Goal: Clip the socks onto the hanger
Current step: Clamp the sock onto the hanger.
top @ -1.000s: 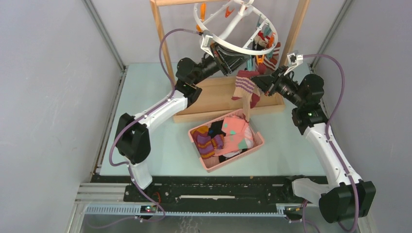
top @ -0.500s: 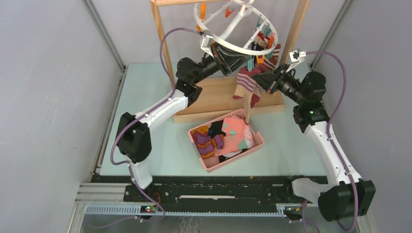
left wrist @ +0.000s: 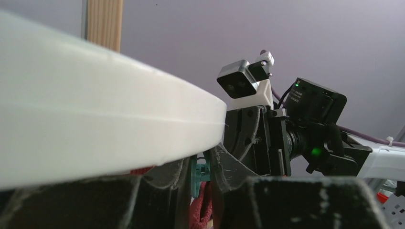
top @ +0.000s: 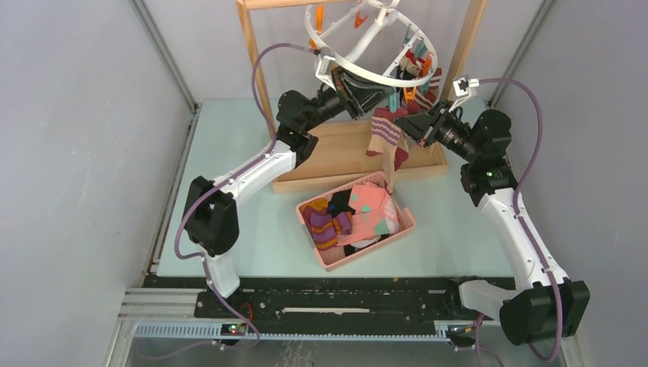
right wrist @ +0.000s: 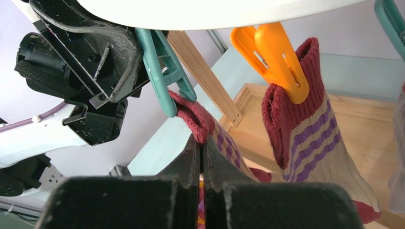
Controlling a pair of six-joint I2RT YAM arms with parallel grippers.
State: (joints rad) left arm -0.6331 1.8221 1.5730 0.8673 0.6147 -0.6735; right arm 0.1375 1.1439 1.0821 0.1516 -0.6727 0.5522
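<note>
from above, the hanger (top: 359,74) hangs in the wooden rack (top: 252,61) at the far edge. the left gripper (top: 380,95) reaches under its rim. the right gripper (top: 405,122) lifts a maroon striped sock (top: 388,131) near the pink basket (top: 372,246) of spare socks (top: 327,222).

in the left wrist view, our left fingers pinch a teal clip (left wrist: 197,172).

in the right wrist view, the right jaws are clamped on the sock's cuff, which touches the clip's mouth. just right of it, a clipped sock (right wrist: 301,138) hangs from an orange clip (right wrist: 279,57).

we judge the cuff is being fed in. next it needs pushing deeper, then the clip can bite. room between grippers and rim is tight.
</note>
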